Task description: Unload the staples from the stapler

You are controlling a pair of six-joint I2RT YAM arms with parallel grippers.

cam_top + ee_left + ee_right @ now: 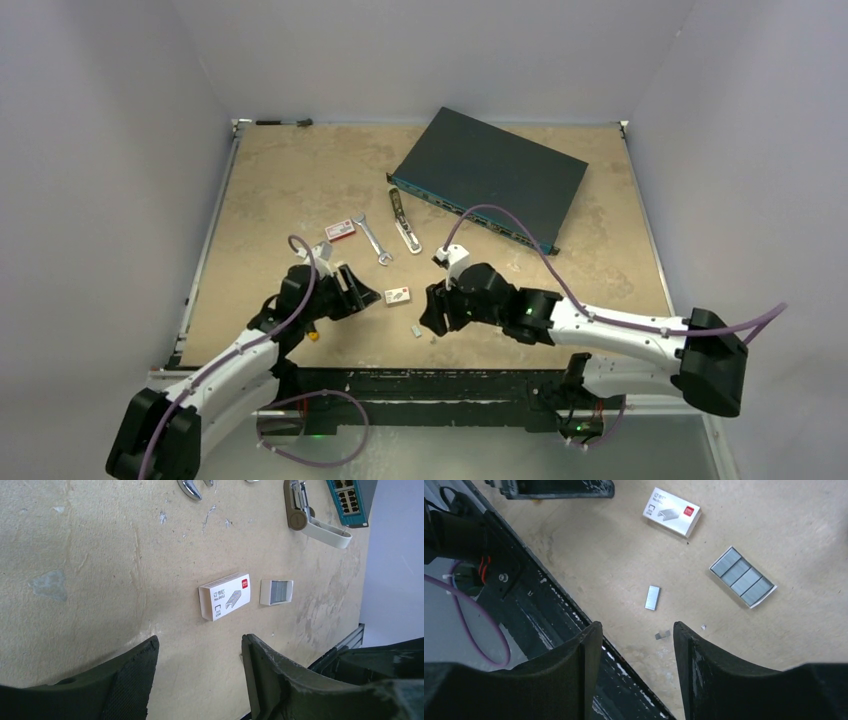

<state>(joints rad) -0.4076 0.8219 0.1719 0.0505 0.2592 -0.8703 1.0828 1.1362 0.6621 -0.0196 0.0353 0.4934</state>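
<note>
The stapler [405, 228] lies swung open in mid-table, in front of the dark switch box. The left wrist view shows its pale top arm and metal channel at the upper right [305, 517]. A loose strip of staples [652, 598] and a small bent piece [662, 635] lie near the table's front edge; the strip also shows in the top view [415, 328]. My right gripper [636, 626] is open and empty, well above these staples [430, 310]. My left gripper [199, 640] is open and empty, just left of the small white box [358, 292].
A small white staple box [225, 596] lies between the grippers, and a white tray of staple strips [276, 591] lies under the right one. A wrench [372, 238] and a red-and-white box [340, 230] lie left of the stapler. A dark network switch [490, 175] sits behind it.
</note>
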